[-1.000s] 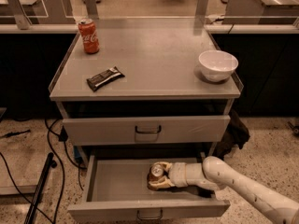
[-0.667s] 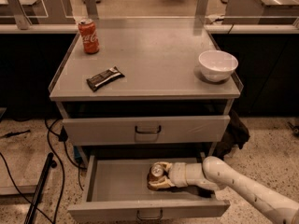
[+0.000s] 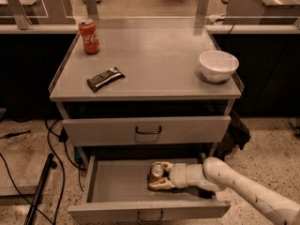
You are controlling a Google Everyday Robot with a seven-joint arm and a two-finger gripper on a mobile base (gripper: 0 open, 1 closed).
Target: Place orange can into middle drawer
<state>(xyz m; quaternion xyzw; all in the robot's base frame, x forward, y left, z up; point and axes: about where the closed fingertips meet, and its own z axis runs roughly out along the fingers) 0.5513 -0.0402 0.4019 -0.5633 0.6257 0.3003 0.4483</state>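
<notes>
Opening around the orange can (image 3: 155, 171), the jaws of the gripper (image 3: 158, 175) are letting go of it: one pale finger lies along the far side of the can, and the other fingers' pad (image 3: 161, 185) is along its near side. The can stands upright in the camera view, with its silver top turned up and toward the camera. It sits inside the middle drawer (image 3: 117, 184), which is pulled well out. The can is right of the drawer's middle and low over the grey floor; I cannot tell whether it touches that floor. The white arm (image 3: 243, 187) reaches in from the lower right, over the drawer's right wall.

Above, the upper drawer (image 3: 103, 131) is closed, its dark loop handle at the centre of its front. On the cabinet top (image 3: 154, 50) a red cola can (image 3: 89, 36) stands upright near the back left corner. A dark-wrapped snack bar (image 3: 106, 78) lies flat at a slant near the front left. A white bowl (image 3: 218, 65) stands near the right edge. Dark cables (image 3: 52, 146) trail over the speckled floor left of the cabinet.
</notes>
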